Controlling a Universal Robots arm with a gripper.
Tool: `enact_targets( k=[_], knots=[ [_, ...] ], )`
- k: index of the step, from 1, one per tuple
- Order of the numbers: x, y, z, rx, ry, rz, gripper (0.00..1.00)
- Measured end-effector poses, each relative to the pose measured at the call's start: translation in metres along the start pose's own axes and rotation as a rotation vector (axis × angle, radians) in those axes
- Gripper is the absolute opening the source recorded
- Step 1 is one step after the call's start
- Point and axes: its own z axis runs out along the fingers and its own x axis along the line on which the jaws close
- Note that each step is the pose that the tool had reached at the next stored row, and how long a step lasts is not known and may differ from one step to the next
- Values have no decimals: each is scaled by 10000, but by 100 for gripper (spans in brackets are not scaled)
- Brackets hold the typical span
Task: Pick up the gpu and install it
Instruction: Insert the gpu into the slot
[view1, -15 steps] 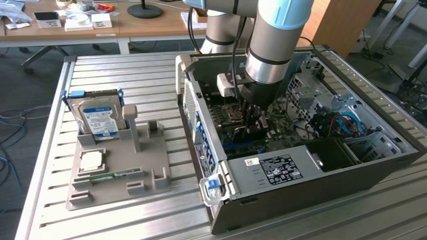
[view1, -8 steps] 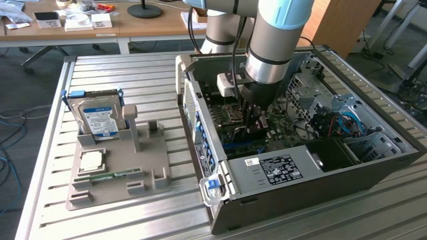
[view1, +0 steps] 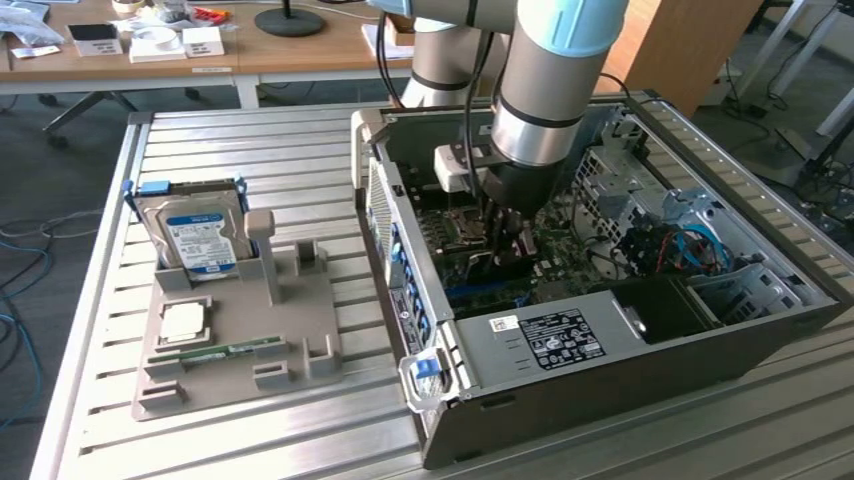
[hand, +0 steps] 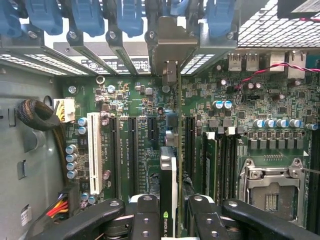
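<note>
Gpu (hand: 169, 200) stands on edge between the two fingers of the claw (hand: 169, 220), which is clamped on its upper edge; the wrist view looks straight down along the card, so only its thin edge and a strip of the black cooler show. It hangs inside the open computer case (view1: 561, 400), over the motherboard (hand: 150, 100), lined up lengthwise with one of the long black expansion slots (hand: 189, 145). Its silver end bracket (hand: 170, 70) points at the row of rear slot openings with their blue clips (hand: 130, 20), where the bracket would have to sit. I cannot tell whether the card's lower edge touches the slot yet. Holding it upright and by the top likely keeps the connector edge free to go down into the slot.

In the exterior view the arm (view1: 547, 90) reaches down into the case, which lies on its side on the slatted bench (view1: 240, 150). Well apart, toward that view's left, a grey holder (view1: 240, 340) carries a hard drive (view1: 200, 235) and a memory stick (view1: 220, 352).
</note>
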Motion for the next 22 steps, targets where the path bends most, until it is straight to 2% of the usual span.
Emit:
enact_targets(
  k=[22],
  knots=[
    [6,6,62,4,0,0,27]
  ],
)
